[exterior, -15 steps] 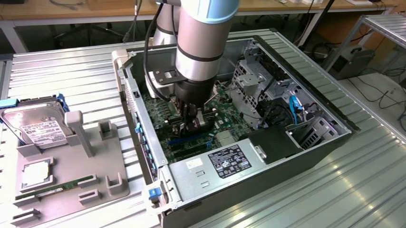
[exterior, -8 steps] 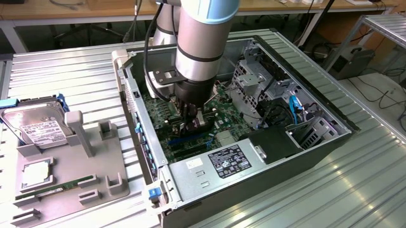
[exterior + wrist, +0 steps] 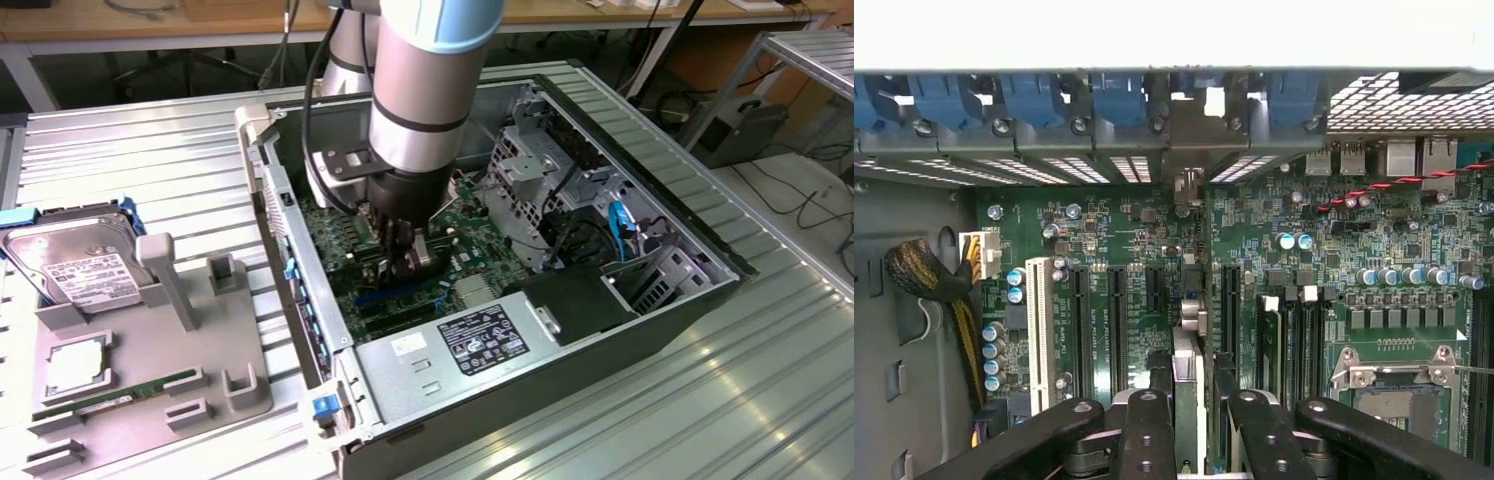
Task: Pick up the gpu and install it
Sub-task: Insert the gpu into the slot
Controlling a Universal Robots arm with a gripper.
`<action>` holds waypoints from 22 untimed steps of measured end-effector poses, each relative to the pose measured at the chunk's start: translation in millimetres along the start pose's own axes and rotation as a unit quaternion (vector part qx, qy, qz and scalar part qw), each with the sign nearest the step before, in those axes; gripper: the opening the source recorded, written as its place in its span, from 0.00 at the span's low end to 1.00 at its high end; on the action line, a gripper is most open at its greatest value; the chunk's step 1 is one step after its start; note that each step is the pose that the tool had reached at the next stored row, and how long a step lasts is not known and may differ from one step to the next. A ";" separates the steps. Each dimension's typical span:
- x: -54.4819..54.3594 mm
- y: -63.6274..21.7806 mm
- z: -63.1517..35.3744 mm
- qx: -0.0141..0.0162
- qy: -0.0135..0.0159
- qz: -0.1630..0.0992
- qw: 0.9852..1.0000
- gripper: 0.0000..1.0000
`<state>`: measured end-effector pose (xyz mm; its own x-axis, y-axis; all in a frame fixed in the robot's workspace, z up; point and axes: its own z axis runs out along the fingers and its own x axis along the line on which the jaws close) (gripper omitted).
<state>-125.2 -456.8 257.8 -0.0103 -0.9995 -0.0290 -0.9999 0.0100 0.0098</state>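
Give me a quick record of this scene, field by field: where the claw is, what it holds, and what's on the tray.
claw: down inside the open computer case, over the motherboard
held: gpu, edge-on between the fingers, above the expansion slots
install: seating cannot be told
tray, exterior view's left: hard drive, memory stick
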 end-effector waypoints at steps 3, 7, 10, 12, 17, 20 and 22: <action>0.1 0.0 1.4 0.000 0.000 0.000 1.000 0.26; 0.2 0.0 3.1 0.000 0.000 0.000 1.000 0.26; 0.2 0.0 4.2 0.000 0.000 0.000 1.000 0.26; 0.2 0.0 4.7 0.000 0.000 0.000 1.000 0.26; 0.1 -0.1 5.2 0.000 0.000 0.000 1.000 0.33; 0.2 0.0 3.2 0.000 0.000 0.000 1.000 0.40; -0.1 0.0 -3.5 0.000 0.000 0.000 1.000 0.40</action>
<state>-125.2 -456.9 261.3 -0.0103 -0.9995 -0.0290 -0.9999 0.0100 0.0098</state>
